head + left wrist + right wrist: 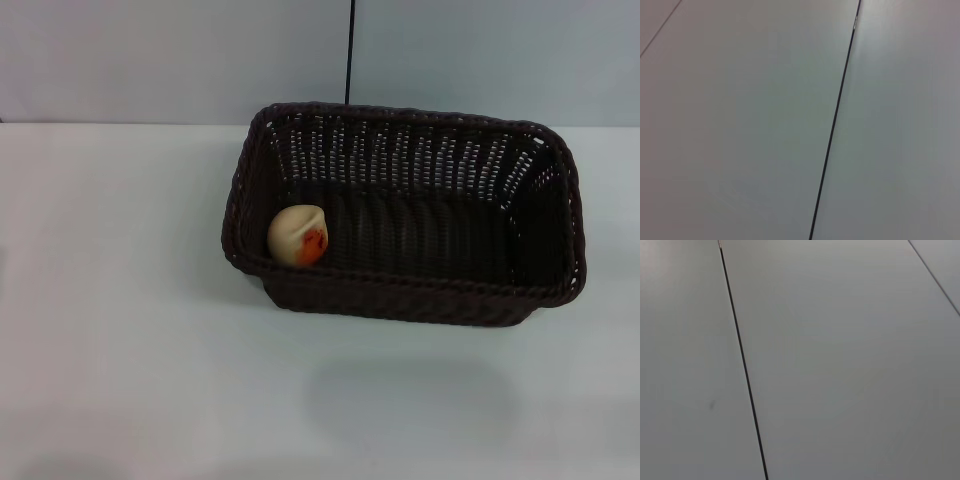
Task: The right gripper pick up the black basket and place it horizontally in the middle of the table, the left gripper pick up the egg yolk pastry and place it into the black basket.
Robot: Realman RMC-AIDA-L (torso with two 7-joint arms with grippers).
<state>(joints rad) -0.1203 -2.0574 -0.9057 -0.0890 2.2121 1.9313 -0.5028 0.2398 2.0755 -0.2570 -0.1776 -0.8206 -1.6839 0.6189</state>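
Note:
The black basket (420, 150) lies lengthwise across the middle of the white table (120, 330) in the head view, its long side facing me. The egg yolk pastry (298, 235) sits inside the basket at its near left corner, resting against the front wall, orange-red patch turned toward me. Neither gripper shows in any view. The left wrist view and the right wrist view show only a pale flat surface crossed by a thin dark seam.
A thin dark vertical line (350, 50) runs down the pale wall behind the basket. The table's far edge meets the wall just behind the basket. Faint shadows lie on the table in front of the basket.

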